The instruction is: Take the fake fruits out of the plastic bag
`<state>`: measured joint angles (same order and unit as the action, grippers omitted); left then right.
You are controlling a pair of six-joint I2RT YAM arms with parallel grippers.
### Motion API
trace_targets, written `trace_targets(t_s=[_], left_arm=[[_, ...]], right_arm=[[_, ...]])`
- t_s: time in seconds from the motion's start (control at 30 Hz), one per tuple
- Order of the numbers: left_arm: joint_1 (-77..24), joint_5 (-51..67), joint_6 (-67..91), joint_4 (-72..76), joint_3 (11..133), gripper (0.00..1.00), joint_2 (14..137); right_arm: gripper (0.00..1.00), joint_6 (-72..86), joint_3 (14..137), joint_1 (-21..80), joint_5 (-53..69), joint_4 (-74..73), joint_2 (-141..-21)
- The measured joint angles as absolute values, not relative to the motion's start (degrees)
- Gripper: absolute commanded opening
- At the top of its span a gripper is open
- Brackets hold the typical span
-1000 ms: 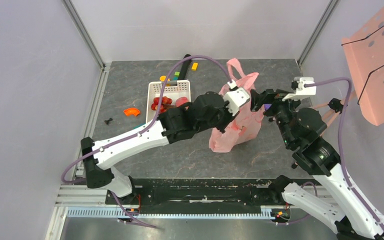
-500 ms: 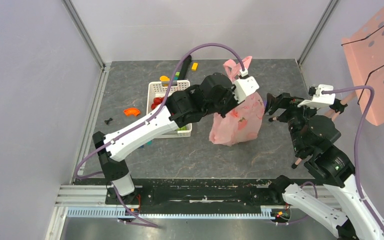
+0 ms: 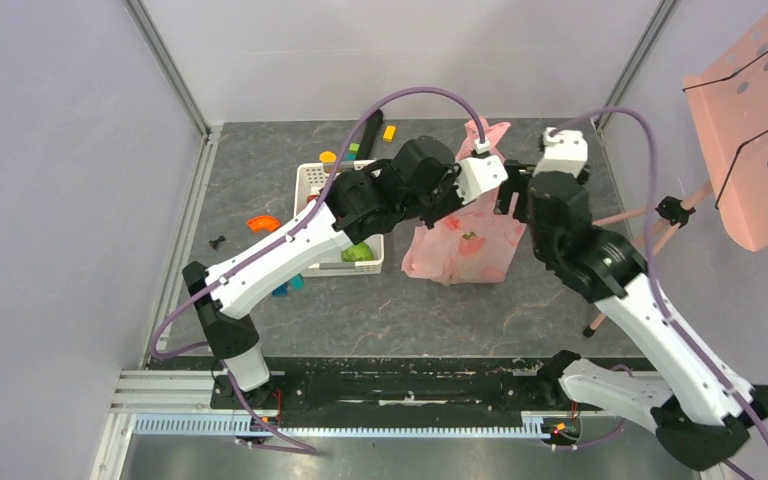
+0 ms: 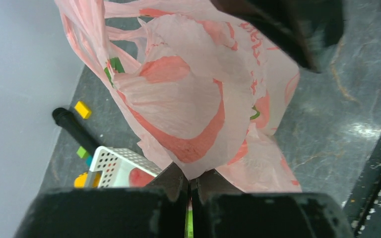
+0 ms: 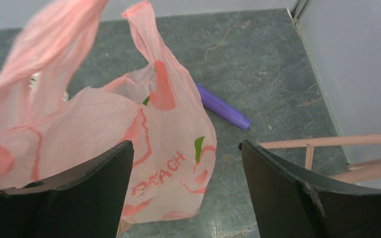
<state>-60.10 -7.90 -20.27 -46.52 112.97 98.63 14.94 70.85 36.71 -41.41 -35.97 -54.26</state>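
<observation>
The pink plastic bag [image 3: 460, 250] hangs in the middle of the table, its bottom resting on the surface and its handles [image 3: 487, 130] pointing toward the back. My left gripper [image 4: 192, 179] is shut on a fold of the bag [image 4: 188, 104] and holds it up. Open and holding nothing, my right gripper [image 5: 186, 145] hovers over the bag's right side [image 5: 168, 148]. Of the fake fruits, a red one [image 4: 140, 176] and a green apple [image 3: 358, 252] lie in the white basket [image 3: 312, 178]. The bag's inside is hidden.
A purple cylinder [image 5: 222, 106] lies on the table just right of the bag. Small blocks [image 3: 389, 132] and a black rod [image 4: 74, 129] lie behind the basket, and an orange arc piece [image 3: 262, 223] to its left. A pink perforated panel [image 3: 750, 130] on wooden legs [image 5: 327, 141] stands at the right.
My right arm has swung in from the right side to the bag, its jaws narrowing slightly. The left gripper has shifted toward the back with the bag, whose bottom has spread out leftward.
</observation>
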Motion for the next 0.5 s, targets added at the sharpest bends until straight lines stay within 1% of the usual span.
trace_targets(t_s=[0.07, 0.2, 0.3, 0.4, 0.43, 0.5], left_arm=[[-59.77, -8.56, -21.76, -46.68, 112.92, 0.02, 98.63], [-59.77, -9.02, -24.21, -46.28, 111.50, 0.02, 98.59], [-59.86, -9.63, -25.50, -45.93, 109.40, 0.02, 98.59], [-59.86, -10.31, -26.28, -45.30, 107.20, 0.02, 98.54], [-59.86, -10.39, -26.44, -45.23, 106.78, 0.02, 98.54], [-59.86, -10.46, -26.79, -45.08, 106.13, 0.02, 98.54]], right_arm=[[0.78, 14.59, 71.70, 35.51, -40.23, -36.29, -57.74], [0.81, 13.50, 75.26, 28.99, -34.28, -36.56, -62.46], [0.86, 13.19, 77.87, 19.57, -25.71, -35.53, -65.08], [0.95, 13.45, 79.05, 10.98, -14.76, -33.85, -68.53], [0.97, 13.58, 79.11, 9.50, -12.32, -33.41, -69.52], [0.98, 13.89, 79.13, 5.89, -6.09, -33.01, -72.16]])
